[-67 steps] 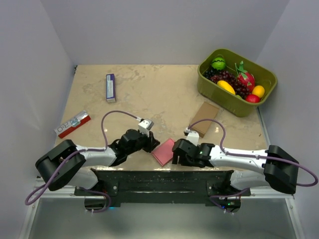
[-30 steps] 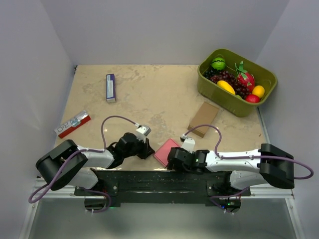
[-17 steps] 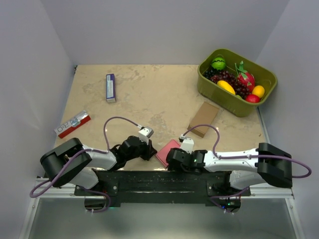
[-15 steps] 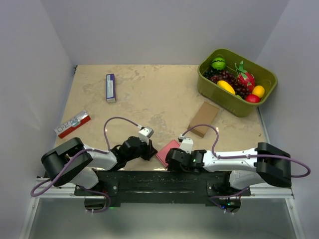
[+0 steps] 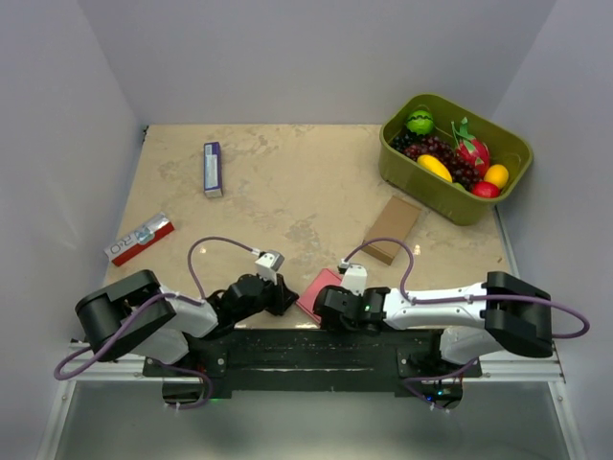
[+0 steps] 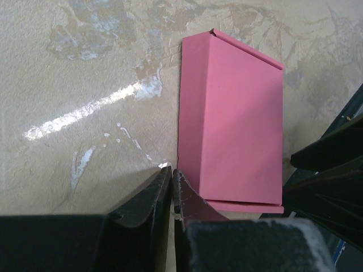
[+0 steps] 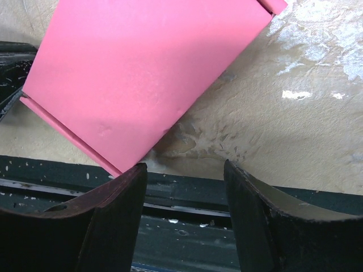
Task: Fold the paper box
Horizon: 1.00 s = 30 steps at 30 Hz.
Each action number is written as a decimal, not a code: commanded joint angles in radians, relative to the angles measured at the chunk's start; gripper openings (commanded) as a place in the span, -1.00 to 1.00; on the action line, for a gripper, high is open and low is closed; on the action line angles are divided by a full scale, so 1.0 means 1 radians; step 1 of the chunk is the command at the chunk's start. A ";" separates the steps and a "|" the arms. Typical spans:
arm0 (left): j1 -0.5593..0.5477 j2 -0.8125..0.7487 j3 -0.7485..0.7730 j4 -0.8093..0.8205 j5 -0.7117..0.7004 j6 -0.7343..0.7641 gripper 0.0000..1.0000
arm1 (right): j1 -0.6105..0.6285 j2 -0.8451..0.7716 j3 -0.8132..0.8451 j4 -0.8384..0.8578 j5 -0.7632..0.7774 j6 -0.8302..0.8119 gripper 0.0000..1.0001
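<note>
step: approach, no grasp yet | paper box: shallow box between the 2 grippers | left gripper: jaws together, empty, box edge just beside tips | right gripper: jaws apart, box corner just ahead | next: likely pinch an edge, open flap

Your light's bright and even, coming from overhead, so the top view only gets soft shadows under the arms. The glossy table bites you though: white glare streaks in both wrist views. The right gripper is near-black and a bit soft up close; the paper box looks sharp.
</note>
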 commanded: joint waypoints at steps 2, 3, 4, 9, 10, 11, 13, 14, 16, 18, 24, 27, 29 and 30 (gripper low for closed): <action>-0.113 0.034 -0.030 -0.010 0.219 -0.108 -0.74 | -0.014 0.099 -0.053 0.072 0.036 0.045 0.27; -0.113 0.035 -0.030 -0.011 0.218 -0.108 -0.74 | -0.014 0.097 -0.044 0.063 0.044 0.042 0.27; -0.113 0.022 -0.033 -0.016 0.212 -0.110 -0.73 | -0.014 0.085 -0.036 0.037 0.054 0.037 0.27; -0.090 -0.103 -0.001 -0.229 0.130 -0.049 -0.56 | -0.014 -0.010 0.010 -0.072 0.096 0.028 0.31; -0.070 -0.151 0.005 -0.267 0.124 -0.039 -0.50 | -0.014 -0.035 0.016 -0.113 0.100 0.023 0.32; -0.056 -0.178 0.010 -0.325 0.121 -0.030 -0.43 | -0.014 -0.076 0.022 -0.138 0.099 0.020 0.37; -0.004 -0.250 0.018 -0.376 0.126 -0.004 -0.35 | -0.016 -0.108 0.051 -0.204 0.119 0.005 0.42; 0.016 -0.271 0.022 -0.425 0.129 0.008 -0.26 | -0.018 -0.125 0.059 -0.221 0.126 -0.003 0.45; 0.075 -0.319 0.045 -0.471 0.135 0.046 -0.20 | -0.051 -0.164 0.073 -0.237 0.122 -0.036 0.51; 0.105 -0.334 0.080 -0.517 0.126 0.085 -0.08 | -0.099 -0.199 0.048 -0.199 0.095 -0.082 0.52; 0.198 -0.256 0.168 -0.519 0.103 0.166 0.04 | -0.313 -0.210 0.030 -0.047 0.022 -0.300 0.43; 0.220 -0.172 0.223 -0.493 0.089 0.210 0.02 | -0.367 -0.144 0.059 -0.028 0.031 -0.371 0.37; 0.232 -0.100 0.252 -0.478 0.078 0.229 0.00 | -0.399 -0.089 0.065 0.001 0.027 -0.406 0.35; 0.234 -0.077 0.281 -0.479 0.080 0.246 -0.01 | -0.409 -0.069 0.065 0.015 0.016 -0.414 0.35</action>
